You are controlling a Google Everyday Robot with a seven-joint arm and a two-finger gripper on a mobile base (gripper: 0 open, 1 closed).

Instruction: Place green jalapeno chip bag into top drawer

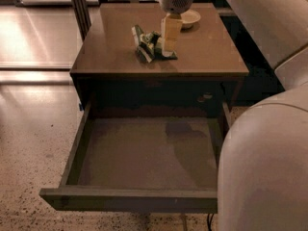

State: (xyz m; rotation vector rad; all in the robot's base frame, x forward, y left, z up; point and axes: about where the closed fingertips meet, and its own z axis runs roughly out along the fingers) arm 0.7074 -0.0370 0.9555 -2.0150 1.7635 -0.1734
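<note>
The green jalapeno chip bag (147,43) lies crumpled on the brown cabinet top (106,47), left of centre, with white and yellow markings at its left end. My gripper (169,51) hangs down from above and sits right at the bag's right end, covering part of it. The top drawer (130,199) is pulled fully out below the cabinet top. Its flat brownish-grey bottom (139,153) holds nothing.
A shallow cream bowl (189,17) stands on the cabinet top behind the gripper. My pale arm segments (262,167) fill the right foreground and upper right, hiding the drawer's right front corner. Speckled floor lies to the left.
</note>
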